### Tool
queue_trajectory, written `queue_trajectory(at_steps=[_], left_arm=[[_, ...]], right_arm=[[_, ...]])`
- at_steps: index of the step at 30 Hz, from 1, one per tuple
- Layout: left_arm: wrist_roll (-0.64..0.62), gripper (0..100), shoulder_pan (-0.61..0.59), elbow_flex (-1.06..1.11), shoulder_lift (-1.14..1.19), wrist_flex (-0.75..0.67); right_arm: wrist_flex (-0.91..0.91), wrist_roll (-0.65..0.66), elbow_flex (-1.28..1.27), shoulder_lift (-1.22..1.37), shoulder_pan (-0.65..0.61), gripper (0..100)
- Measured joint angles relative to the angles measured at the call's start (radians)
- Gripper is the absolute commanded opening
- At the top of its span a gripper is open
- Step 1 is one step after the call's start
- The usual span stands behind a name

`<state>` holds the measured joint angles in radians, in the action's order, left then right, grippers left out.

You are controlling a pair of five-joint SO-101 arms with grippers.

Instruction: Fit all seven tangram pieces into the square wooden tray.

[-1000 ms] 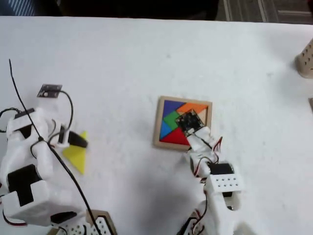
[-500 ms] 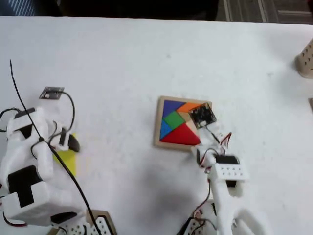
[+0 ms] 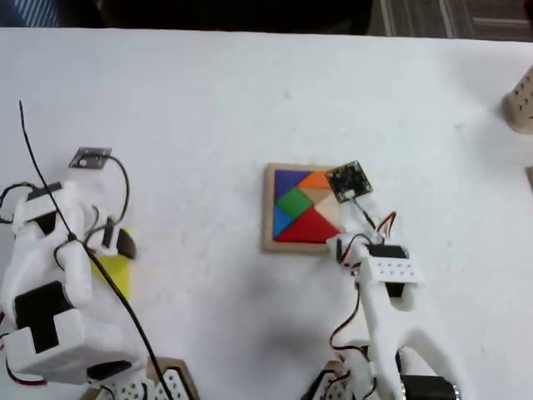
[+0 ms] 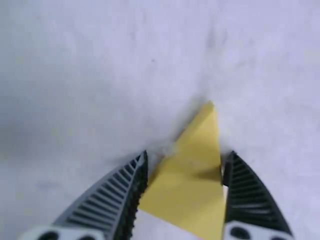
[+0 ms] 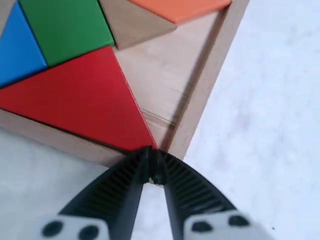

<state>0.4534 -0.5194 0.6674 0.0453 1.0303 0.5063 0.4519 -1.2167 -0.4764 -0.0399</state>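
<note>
The square wooden tray (image 3: 268,208) lies mid-table and holds blue, green, orange, red and plain wood pieces. A bare triangular gap (image 5: 170,85) is left along one side of the tray. My right gripper (image 5: 152,162) is shut and empty, its tips at the tray rim (image 5: 200,115) by the corner of the red triangle (image 5: 85,97). The right arm (image 3: 379,275) stands just near-right of the tray. The yellow triangle (image 4: 192,185) lies flat on the table at the left (image 3: 112,273). My left gripper (image 4: 186,156) is open, with one finger on each side of the triangle.
A small circuit board (image 3: 90,158) on a black cable is mounted on the left arm. A pegged wooden block (image 3: 520,104) stands at the right edge. Another wooden part (image 3: 171,379) sits at the near edge. White table stretches behind the tray.
The right arm has drawn back off the tray toward its near-right corner, uncovering the red triangle. The left gripper came down over the yellow triangle, hiding part of it.
</note>
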Motion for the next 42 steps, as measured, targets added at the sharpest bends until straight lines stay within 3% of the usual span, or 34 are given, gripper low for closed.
queue_trajectory(at_steps=[28,35,42], left_arm=[[0.006,24,-0.005,0.000,-0.011,0.029],[0.006,25,-0.101,0.049,-0.290,0.137],[0.006,25,-0.169,0.279,-0.537,0.196]], right_arm=[[0.000,-0.002,0.005,0.009,0.020,1.8],[0.000,-0.002,0.005,0.009,0.020,1.8],[0.000,-0.002,0.005,0.009,0.020,1.8]])
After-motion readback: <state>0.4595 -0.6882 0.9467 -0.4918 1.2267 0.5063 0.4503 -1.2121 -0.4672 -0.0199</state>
